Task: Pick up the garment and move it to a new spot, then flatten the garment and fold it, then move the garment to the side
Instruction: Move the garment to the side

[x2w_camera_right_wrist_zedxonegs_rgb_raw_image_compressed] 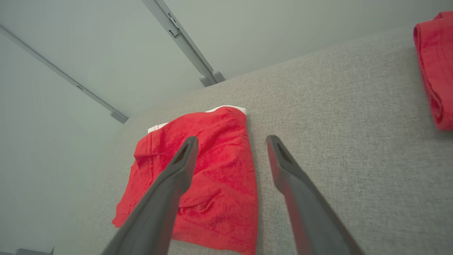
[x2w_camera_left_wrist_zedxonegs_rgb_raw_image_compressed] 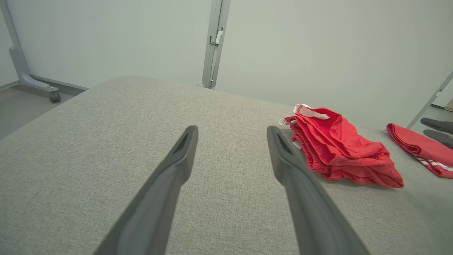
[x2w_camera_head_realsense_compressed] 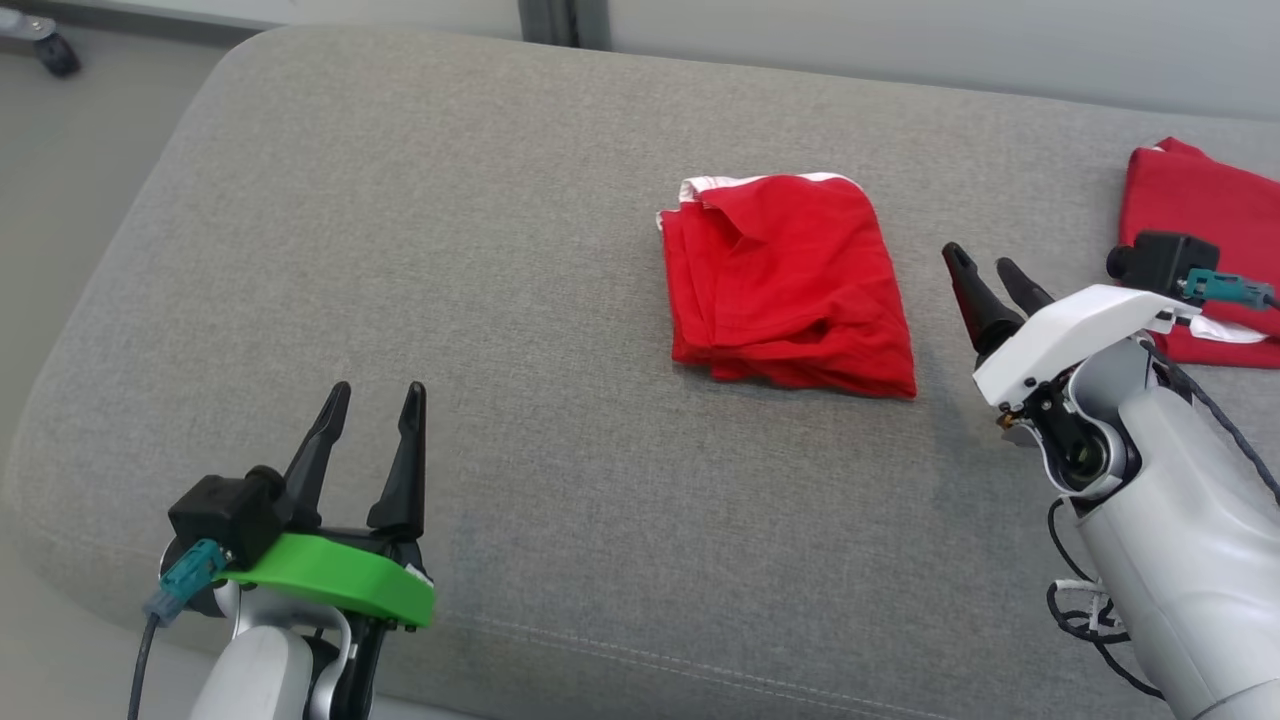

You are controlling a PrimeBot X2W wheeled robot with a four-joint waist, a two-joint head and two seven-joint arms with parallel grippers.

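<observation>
Now the folded red garment (x2w_camera_head_realsense_compressed: 785, 285) lies on a wide grey cushion (x2w_camera_head_realsense_compressed: 400, 250), before a pale wall (x2w_camera_left_wrist_zedxonegs_rgb_raw_image_compressed: 106, 35) with a metal post (x2w_camera_left_wrist_zedxonegs_rgb_raw_image_compressed: 214, 42). The left gripper (x2w_camera_head_realsense_compressed: 378, 392) and the right gripper (x2w_camera_head_realsense_compressed: 980, 258) are both spread wide, holding nothing.

**Grey cushion, pale partitions**

Ahead of me I see a broad grey fabric cushion (x2w_camera_head_realsense_compressed: 400, 250) with rounded corners and a stitched seam (x2w_camera_head_realsense_compressed: 650, 655) near its front edge. Behind it stand pale partition panels (x2w_camera_left_wrist_zedxonegs_rgb_raw_image_compressed: 106, 35) joined by a metal post (x2w_camera_left_wrist_zedxonegs_rgb_raw_image_compressed: 214, 42). A castor foot (x2w_camera_left_wrist_zedxonegs_rgb_raw_image_compressed: 54, 96) rests on the beige floor (x2w_camera_head_realsense_compressed: 60, 200). The light is soft and even.
</observation>
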